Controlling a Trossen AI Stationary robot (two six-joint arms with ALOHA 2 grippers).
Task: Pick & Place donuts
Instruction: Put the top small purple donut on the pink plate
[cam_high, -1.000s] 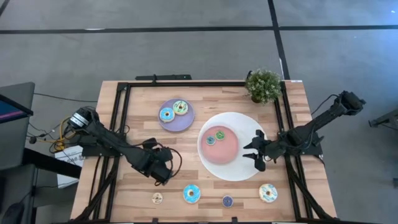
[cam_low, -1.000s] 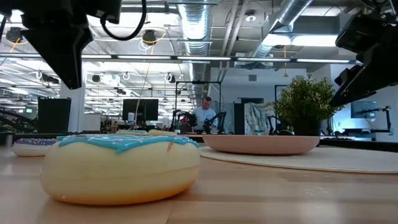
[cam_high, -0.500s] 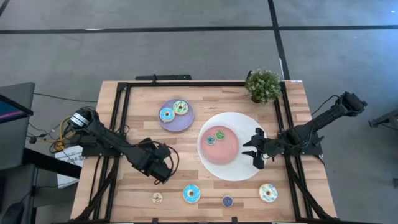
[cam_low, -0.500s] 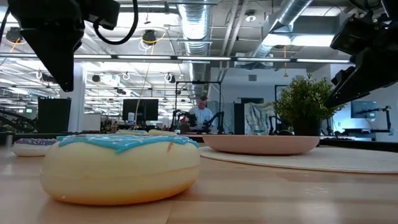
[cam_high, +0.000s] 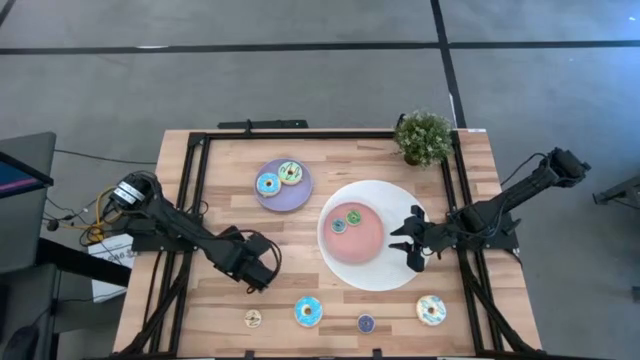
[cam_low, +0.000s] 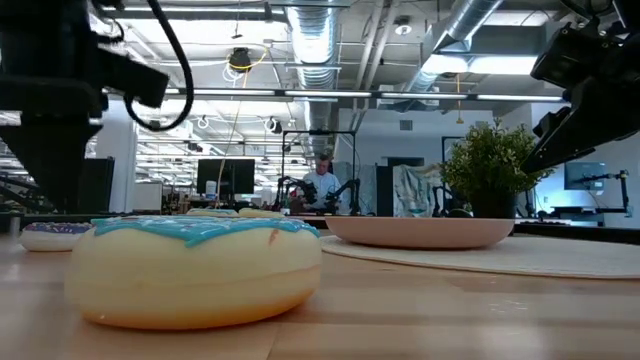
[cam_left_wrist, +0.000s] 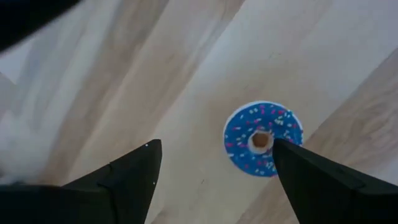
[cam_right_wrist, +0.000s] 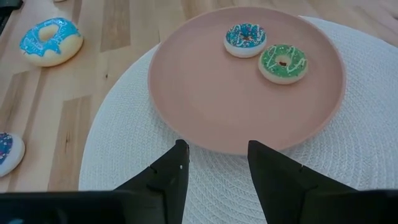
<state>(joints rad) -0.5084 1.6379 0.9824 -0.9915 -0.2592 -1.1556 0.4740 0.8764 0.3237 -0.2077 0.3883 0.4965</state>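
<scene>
Blue-iced donut lies on the worktop at lower centre; my left claw hangs open above-left of it. My right claw, parted and empty, hovers over the white mat.

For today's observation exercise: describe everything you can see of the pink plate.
The pink plate is round, shallow and matte salmon-pink with a low raised rim. It sits flat on a larger white woven mat at mid-table. Two mini donuts, one blue-iced and one green-iced, lie side by side on it. The right gripper hangs just beside its rim.
</scene>
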